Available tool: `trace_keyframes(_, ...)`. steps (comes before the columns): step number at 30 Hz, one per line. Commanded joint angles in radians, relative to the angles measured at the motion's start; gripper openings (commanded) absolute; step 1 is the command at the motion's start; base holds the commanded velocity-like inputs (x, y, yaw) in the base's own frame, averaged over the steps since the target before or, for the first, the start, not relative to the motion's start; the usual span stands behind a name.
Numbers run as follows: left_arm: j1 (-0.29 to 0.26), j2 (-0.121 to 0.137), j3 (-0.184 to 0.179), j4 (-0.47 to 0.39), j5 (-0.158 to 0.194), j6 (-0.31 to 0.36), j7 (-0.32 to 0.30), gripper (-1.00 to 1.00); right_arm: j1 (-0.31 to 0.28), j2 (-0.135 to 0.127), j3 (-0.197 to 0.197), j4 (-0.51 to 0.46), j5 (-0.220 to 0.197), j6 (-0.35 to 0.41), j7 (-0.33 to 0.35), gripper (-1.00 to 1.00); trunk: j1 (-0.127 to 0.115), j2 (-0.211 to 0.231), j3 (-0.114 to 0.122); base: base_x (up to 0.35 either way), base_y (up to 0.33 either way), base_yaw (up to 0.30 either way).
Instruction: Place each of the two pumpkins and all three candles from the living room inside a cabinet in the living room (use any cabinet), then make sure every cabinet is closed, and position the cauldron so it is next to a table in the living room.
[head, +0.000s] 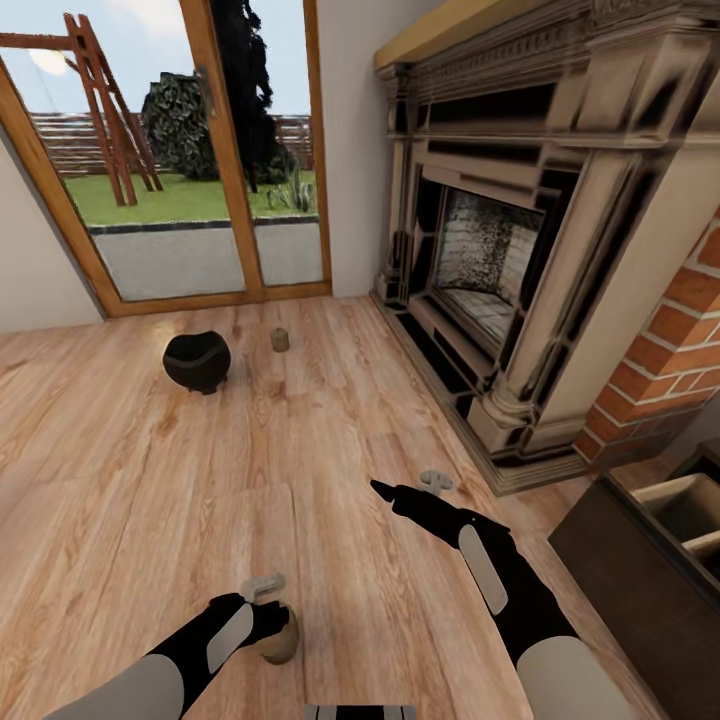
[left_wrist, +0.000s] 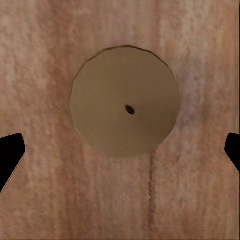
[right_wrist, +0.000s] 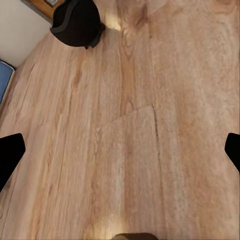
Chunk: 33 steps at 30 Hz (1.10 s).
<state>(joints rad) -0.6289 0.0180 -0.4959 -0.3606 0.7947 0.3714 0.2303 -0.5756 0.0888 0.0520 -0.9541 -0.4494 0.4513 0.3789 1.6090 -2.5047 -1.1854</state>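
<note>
A beige candle (head: 280, 638) stands on the wood floor directly under my left gripper (head: 266, 598). In the left wrist view its round top with a dark wick (left_wrist: 124, 107) sits between the wide-apart black fingertips (left_wrist: 10, 150); this gripper is open and above the candle. A second small candle (head: 280, 340) stands farther off, right of the black round-bellied cauldron (head: 197, 360). My right gripper (head: 392, 492) hangs open over bare floor, and its wrist view shows the cauldron (right_wrist: 77, 22) far ahead. The dark-brown cabinet (head: 620, 565) at lower right has a drawer open, pale beige inside (head: 690, 505).
A large stone fireplace (head: 520, 260) with a raised hearth edge and brick side fills the right. Glass patio doors (head: 200, 200) close the far wall. Open wood floor lies between me, the cauldron and the fireplace.
</note>
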Motion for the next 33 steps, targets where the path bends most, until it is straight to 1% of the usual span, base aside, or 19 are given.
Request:
trace_keyframes(1,0.000,0.000,0.000,0.000,0.000,0.000,0.000,1.00,0.000,0.000,-0.001,0.000,0.000,0.000,0.000,1.00,0.000,0.000,0.000,0.315,0.000,0.000)
trace_keyframes(4,0.000,0.000,-0.001,-0.001,0.000,0.000,0.000,1.00,0.000,0.001,-0.001,-0.001,0.000,-0.003,0.001,1.00,0.000,0.000,0.000,0.305,0.000,0.000)
trace_keyframes(7,0.000,0.001,0.003,-0.002,0.000,-0.002,-0.001,1.00,0.000,0.001,0.000,-0.001,0.000,-0.004,0.001,1.00,0.000,0.000,0.000,0.146,0.000,0.000)
trace_keyframes(14,0.000,0.003,0.003,-0.003,0.000,-0.007,-0.002,1.00,0.000,0.001,0.002,-0.002,0.000,-0.004,0.000,1.00,0.000,0.000,0.000,0.027,0.000,0.000)
trace_keyframes(15,0.006,-0.003,0.002,0.002,0.003,-0.008,-0.002,1.00,-0.006,0.001,0.005,-0.002,0.001,-0.003,-0.003,1.00,0.000,0.000,0.000,0.000,0.000,0.000)
trace_keyframes(21,0.026,-0.004,0.003,0.003,0.003,-0.008,-0.002,1.00,-0.017,0.001,0.005,-0.003,0.001,-0.001,-0.002,1.00,0.000,0.000,0.000,0.000,0.000,0.000)
trace_keyframes(33,0.031,-0.007,0.003,0.006,0.003,-0.009,-0.002,1.00,-0.023,0.001,0.005,-0.003,0.001,0.001,-0.002,1.00,0.005,-0.003,-0.046,0.000,0.000,0.000)
